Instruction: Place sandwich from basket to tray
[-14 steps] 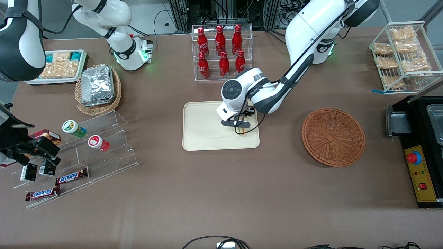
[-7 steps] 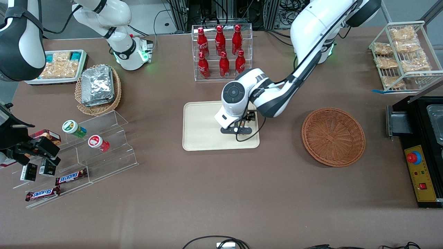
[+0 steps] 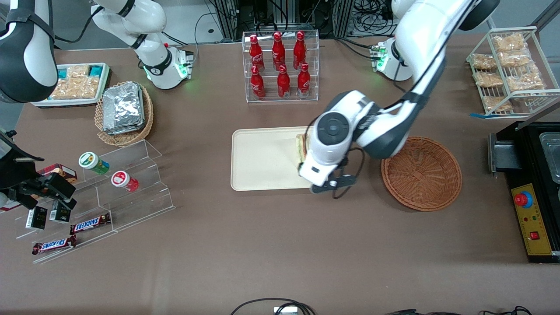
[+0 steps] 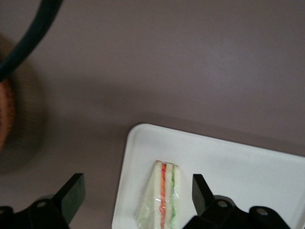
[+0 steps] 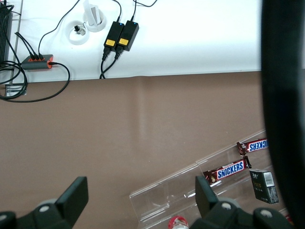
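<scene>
Brown-clothed table [image 3: 280,245], lab cables at the back. Nearest the front camera of the task items: the gripper [image 3: 329,187], hanging over the tray's near corner on the basket side, fingers [image 4: 71,194] spread wide w/ nothing between them. The tray [image 3: 258,162] holds the sandwich [image 3: 301,146], lying on it near the edge that faces the basket [image 3: 421,173]; wrist view shows the wedge [image 4: 161,202] flat on the tray, filling stripes up, clear of both fingers. Basket sits beside the tray, toward the working arm's end, w/ no sandwich in it. Handling, as a judgement: light, soft, squashes easily; film wrap prob. slippery. Best grip is across the bread faces mid-wedge, gentle squeeze, not at the thin tip. Farther back: bottle rack [image 3: 280,65].
</scene>
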Tool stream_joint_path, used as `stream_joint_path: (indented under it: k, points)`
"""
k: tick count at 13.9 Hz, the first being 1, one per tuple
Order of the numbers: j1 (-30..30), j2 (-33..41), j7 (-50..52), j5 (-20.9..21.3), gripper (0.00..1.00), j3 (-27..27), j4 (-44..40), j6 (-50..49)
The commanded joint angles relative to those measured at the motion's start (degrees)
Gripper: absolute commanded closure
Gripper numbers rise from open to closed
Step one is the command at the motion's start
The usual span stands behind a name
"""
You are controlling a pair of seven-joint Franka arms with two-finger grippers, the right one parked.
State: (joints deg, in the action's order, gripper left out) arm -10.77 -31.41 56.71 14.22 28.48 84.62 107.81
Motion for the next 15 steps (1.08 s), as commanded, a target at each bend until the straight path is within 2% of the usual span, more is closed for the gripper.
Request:
stream_joint_path:
  k: [1, 4, 6, 9, 12, 13, 15]
  points:
    - [5.47, 5.29, 0.25, -0.51, 0.01, 0.34, 0.72, -4.61]
    - [9.62, 8.54, -2.29, -0.60, 0.01, 0.35, 0.72, -8.83]
    - [13.03, 10.56, -8.51, -0.77, 0.01, 0.43, 0.72, -12.52]
    - [18.31, 15.04, -18.79, -4.89, 0.01, 0.26, 1.24, -16.48]
    - [21.66, 18.91, -27.68, -5.78, 0.01, -0.09, 1.42, -21.31]
    - [21.14, 20.32, -29.79, -6.13, 0.01, -2.88, 1.60, -22.46]
    - [18.95, 24.09, -36.37, -9.89, 0.01, -9.29, 3.26, -22.91]
